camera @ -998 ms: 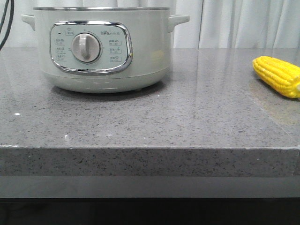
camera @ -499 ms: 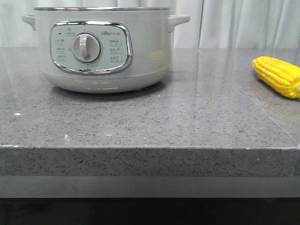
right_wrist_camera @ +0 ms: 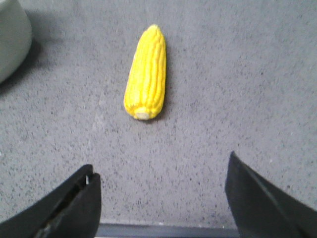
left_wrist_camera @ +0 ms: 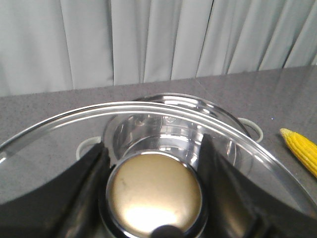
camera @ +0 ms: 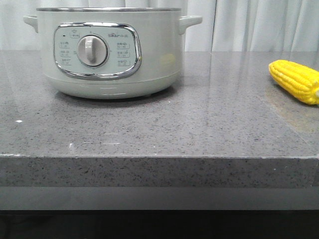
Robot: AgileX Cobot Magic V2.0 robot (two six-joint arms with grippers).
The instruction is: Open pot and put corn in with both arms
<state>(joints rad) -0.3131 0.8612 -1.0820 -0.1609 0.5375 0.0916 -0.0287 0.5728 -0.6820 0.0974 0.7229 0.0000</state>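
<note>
The pale grey-green pot (camera: pixel 107 55) stands at the back left of the counter, its silver dial facing me. In the left wrist view my left gripper (left_wrist_camera: pixel 152 146) is shut on the round brass-coloured knob (left_wrist_camera: pixel 154 193) of the glass lid (left_wrist_camera: pixel 148 106). The lid is held above the pot (left_wrist_camera: pixel 163 134), whose steel inside shows through the glass. The yellow corn (camera: pixel 295 80) lies on the counter at the right edge. My right gripper (right_wrist_camera: pixel 161 166) hangs open above the counter, the corn (right_wrist_camera: pixel 146 74) just beyond its fingers and apart from them. Neither gripper shows in the front view.
The grey speckled counter (camera: pixel 199 129) has its front edge close to the camera. White curtains hang behind it. In the right wrist view the pot's side (right_wrist_camera: pixel 10 34) sits off to one side of the corn. The corn (left_wrist_camera: pixel 302 148) also shows beside the pot in the left wrist view.
A black cable seen at the front view's upper left a second ago has gone out of view. Pot and corn have not moved.
</note>
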